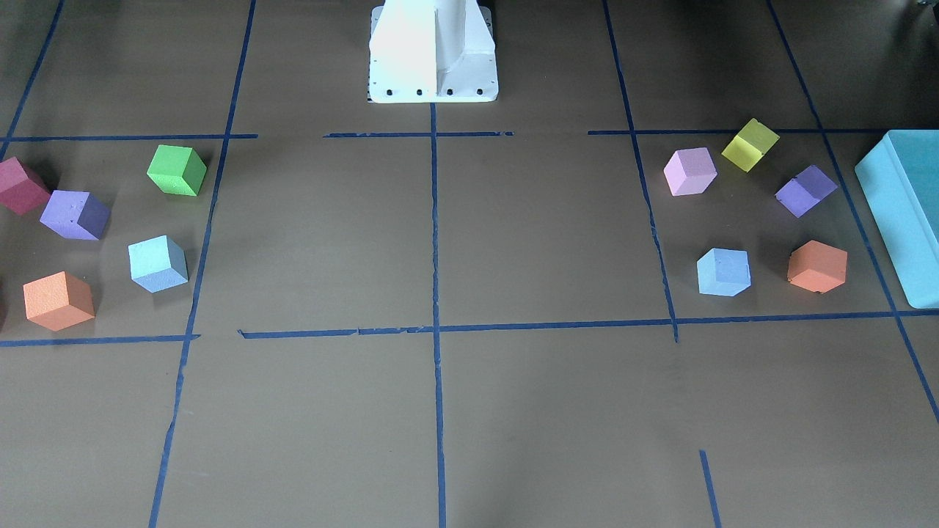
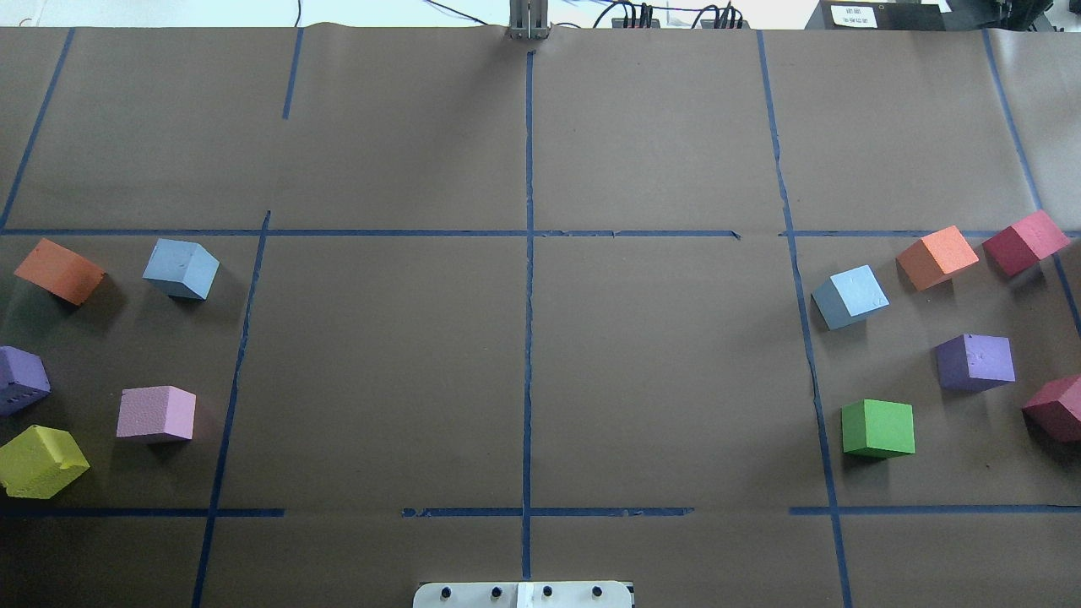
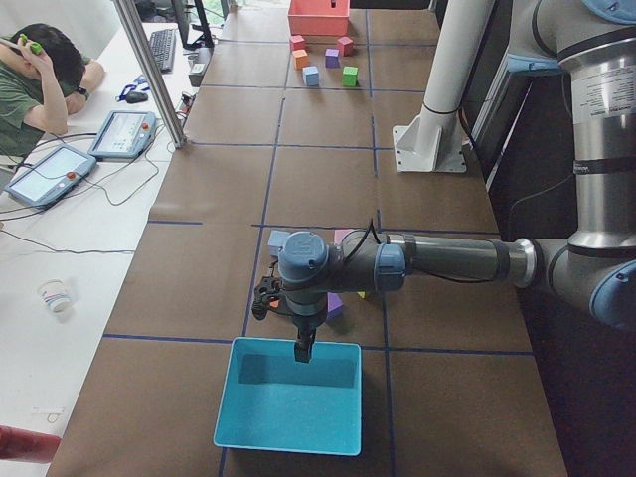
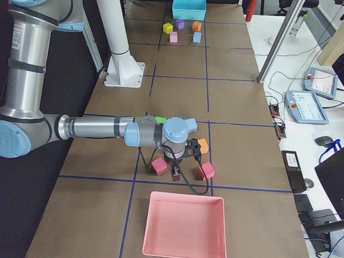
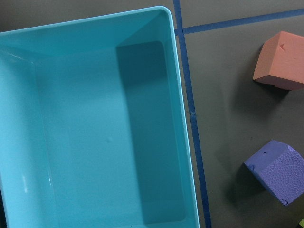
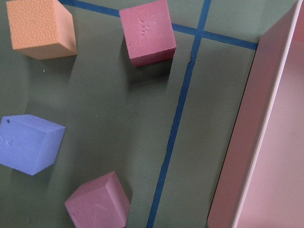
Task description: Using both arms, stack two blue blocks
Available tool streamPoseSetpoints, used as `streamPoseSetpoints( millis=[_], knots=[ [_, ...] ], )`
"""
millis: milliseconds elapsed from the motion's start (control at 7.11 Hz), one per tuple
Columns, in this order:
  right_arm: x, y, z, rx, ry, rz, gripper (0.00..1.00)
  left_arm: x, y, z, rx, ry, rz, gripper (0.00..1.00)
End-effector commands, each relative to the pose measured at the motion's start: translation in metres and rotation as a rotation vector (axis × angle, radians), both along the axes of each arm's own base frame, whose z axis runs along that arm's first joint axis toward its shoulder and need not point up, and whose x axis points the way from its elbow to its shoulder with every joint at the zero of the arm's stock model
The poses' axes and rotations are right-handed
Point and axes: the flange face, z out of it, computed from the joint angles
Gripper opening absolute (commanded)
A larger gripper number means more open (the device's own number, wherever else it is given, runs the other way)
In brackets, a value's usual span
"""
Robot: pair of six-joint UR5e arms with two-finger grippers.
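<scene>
Two pale blue blocks lie far apart on the brown table. One blue block [image 2: 180, 268] [image 1: 723, 272] is on my left side, the other blue block [image 2: 850, 295] [image 1: 158, 263] on my right side. My left gripper [image 3: 303, 348] shows only in the exterior left view, hanging over the teal box [image 3: 288, 397], away from the near blue block [image 3: 278, 241]. My right gripper [image 4: 174, 173] shows only in the exterior right view, among the red cubes by the pink tray [image 4: 184, 226]. I cannot tell whether either gripper is open or shut. Neither wrist view shows a blue block.
Orange [image 2: 59, 270], purple [image 2: 21, 380], pink [image 2: 156, 414] and yellow [image 2: 40, 460] cubes surround the left blue block. Orange [image 2: 937, 256], crimson [image 2: 1026, 241], purple [image 2: 975, 361] and green [image 2: 878, 428] cubes surround the right one. The white pedestal [image 1: 433, 51] stands at the robot's side.
</scene>
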Motion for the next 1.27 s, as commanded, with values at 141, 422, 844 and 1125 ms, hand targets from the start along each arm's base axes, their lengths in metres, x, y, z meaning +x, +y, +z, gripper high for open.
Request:
streamPoseSetpoints(
  millis=[141, 422, 844, 1125],
  knots=[
    [-0.001, -0.01, -0.009, 0.023, -0.001, 0.0, 1.0, 0.002, 0.0, 0.001, -0.004, 0.0, 0.005, 1.0],
    [-0.032, -0.031, -0.037, 0.126, -0.018, -0.024, 1.0, 0.002, 0.0, 0.001, -0.004, 0.002, 0.005, 1.0],
    [-0.144, -0.097, -0.127, 0.175, -0.074, -0.063, 1.0, 0.003, 0.0, 0.001, -0.005, 0.002, 0.006, 1.0],
    [-0.211, -0.096, -0.155, 0.039, -0.101, 0.022, 1.0, 0.002, 0.0, 0.0, -0.004, 0.002, 0.005, 1.0]
  ],
)
